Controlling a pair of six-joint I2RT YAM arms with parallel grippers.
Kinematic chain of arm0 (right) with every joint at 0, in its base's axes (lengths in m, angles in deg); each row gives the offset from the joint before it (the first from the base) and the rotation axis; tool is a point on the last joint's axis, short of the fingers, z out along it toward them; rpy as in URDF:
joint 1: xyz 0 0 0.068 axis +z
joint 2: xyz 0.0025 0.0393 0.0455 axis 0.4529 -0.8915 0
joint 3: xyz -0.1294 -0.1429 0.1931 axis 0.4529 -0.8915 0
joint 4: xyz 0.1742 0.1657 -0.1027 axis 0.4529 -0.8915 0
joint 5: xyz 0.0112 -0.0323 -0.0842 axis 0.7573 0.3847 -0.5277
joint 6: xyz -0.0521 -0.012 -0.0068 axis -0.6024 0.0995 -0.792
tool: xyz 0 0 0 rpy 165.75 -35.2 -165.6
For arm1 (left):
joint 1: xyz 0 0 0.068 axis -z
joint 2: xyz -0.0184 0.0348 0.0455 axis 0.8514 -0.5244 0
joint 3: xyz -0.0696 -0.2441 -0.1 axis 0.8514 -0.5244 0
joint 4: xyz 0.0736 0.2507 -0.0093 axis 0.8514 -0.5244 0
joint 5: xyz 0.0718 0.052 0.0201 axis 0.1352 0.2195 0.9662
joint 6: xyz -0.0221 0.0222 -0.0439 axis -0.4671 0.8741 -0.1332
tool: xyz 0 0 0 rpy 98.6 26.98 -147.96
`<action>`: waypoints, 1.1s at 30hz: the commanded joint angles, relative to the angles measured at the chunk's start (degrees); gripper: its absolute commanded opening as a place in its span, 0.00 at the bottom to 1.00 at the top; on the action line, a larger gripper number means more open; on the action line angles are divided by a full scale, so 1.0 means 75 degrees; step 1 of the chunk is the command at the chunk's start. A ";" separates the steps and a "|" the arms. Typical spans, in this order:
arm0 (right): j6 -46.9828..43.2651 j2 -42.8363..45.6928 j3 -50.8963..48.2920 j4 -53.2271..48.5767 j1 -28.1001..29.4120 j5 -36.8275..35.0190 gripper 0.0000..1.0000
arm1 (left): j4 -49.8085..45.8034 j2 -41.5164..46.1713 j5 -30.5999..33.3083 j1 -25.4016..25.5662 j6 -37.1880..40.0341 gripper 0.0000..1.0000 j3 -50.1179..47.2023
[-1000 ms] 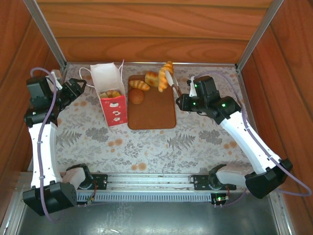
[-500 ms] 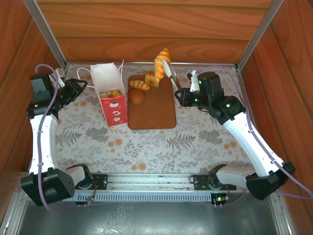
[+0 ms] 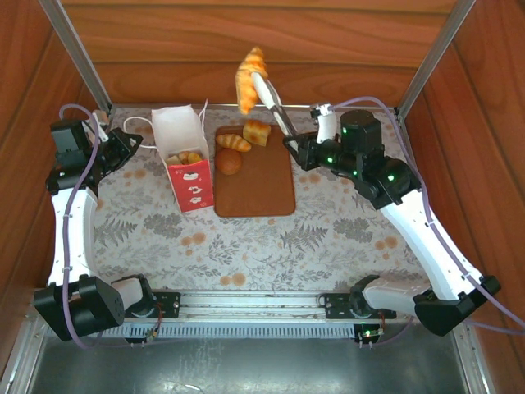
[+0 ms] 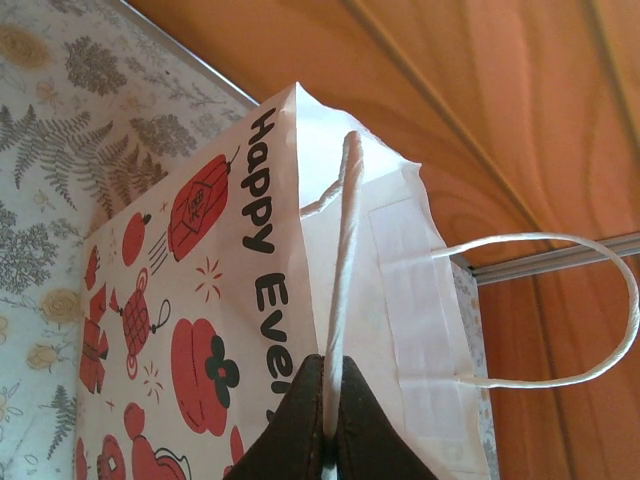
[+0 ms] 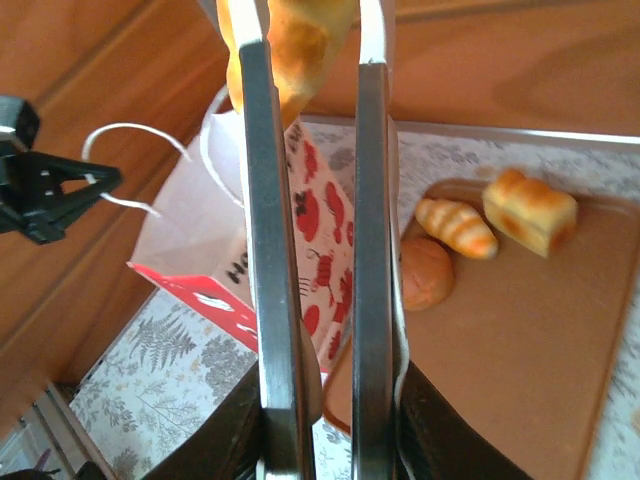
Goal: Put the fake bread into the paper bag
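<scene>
Fake bread: croissant [image 3: 250, 78] nipped in tongs [image 3: 276, 111], right gripper [image 3: 296, 153] clamped on them, high over far edge of board [image 3: 262, 190]. Left gripper [image 4: 325, 420] pinched on cord handle [image 4: 341, 250], steadying paper bag [image 3: 195, 187]. Carry step; next, swing left over bag mouth, release.

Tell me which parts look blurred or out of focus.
Right wrist view: the tongs and the croissant near the lens look soft, the board sharper. Left wrist view: the left gripper is soft, the paper bag print sharp. Top view: sharp.
</scene>
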 commanded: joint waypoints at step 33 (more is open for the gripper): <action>-0.1744 -0.4895 0.5240 -0.3303 0.3090 -0.3681 0.00 | 0.0168 0.0334 0.0242 0.0026 0.0101 0.00 -0.0151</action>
